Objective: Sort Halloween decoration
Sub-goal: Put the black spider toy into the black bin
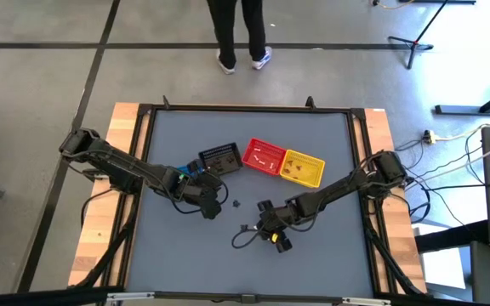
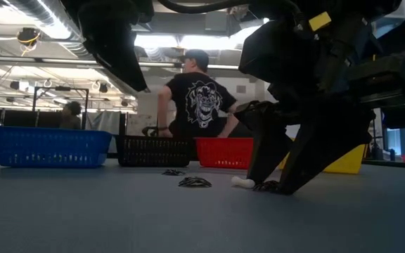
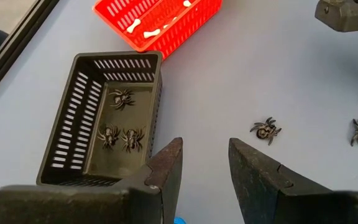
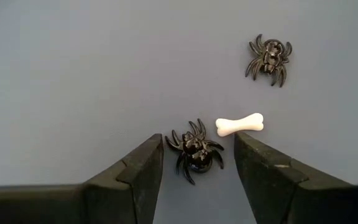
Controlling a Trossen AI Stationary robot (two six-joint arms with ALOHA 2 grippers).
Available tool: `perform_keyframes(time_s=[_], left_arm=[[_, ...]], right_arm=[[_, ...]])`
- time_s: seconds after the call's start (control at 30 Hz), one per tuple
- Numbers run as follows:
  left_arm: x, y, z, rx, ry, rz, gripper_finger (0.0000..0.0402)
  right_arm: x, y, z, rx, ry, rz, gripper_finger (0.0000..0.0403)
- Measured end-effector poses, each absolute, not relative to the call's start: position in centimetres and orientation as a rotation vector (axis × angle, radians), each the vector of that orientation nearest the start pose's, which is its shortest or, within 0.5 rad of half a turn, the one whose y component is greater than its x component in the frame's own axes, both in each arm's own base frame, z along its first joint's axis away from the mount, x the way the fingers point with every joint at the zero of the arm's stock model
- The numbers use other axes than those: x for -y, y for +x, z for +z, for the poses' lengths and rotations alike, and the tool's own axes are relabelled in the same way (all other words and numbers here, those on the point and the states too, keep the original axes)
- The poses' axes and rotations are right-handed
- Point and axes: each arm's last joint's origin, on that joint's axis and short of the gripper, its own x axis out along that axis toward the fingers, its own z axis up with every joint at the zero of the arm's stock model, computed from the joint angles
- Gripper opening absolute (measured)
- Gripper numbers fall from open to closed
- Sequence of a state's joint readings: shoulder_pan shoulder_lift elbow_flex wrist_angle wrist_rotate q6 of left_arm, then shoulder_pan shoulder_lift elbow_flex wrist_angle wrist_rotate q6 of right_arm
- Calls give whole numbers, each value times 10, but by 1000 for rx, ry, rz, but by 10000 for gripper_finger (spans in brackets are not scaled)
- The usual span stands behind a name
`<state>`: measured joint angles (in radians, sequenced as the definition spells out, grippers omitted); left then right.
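Observation:
The Halloween decoration is tiny black spiders and white bones. My right gripper (image 4: 197, 167) is open and low over the table. Its fingers stand on either side of a black spider (image 4: 194, 151) that lies flat on the table, and they do not touch it. A white bone (image 4: 239, 124) lies just beyond one fingertip, and another spider (image 4: 269, 59) lies farther off. My left gripper (image 3: 204, 167) hangs open and empty beside the black basket (image 3: 107, 118), which holds three spiders. A loose spider (image 3: 265, 130) lies on the table ahead of it.
The red basket (image 1: 264, 155), with bones in it, and the yellow basket (image 1: 303, 168) stand side by side at the table's far middle. The black basket (image 1: 219, 159) is to their left, and the blue basket (image 2: 51, 146) is left of it. A person (image 1: 241, 34) stands behind the far edge.

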<state>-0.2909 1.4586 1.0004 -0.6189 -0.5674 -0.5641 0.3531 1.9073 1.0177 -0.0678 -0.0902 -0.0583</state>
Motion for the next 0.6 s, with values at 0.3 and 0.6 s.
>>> perform_keyframes(time_s=[0.3, 0.6], left_arm=[[65, 273, 230, -866, -66, 508, 123], [65, 273, 230, -866, -66, 508, 123]], right_arm=[[-129, 343, 127, -989, -185, 434, 197], [-130, 343, 127, -988, -182, 441, 197]])
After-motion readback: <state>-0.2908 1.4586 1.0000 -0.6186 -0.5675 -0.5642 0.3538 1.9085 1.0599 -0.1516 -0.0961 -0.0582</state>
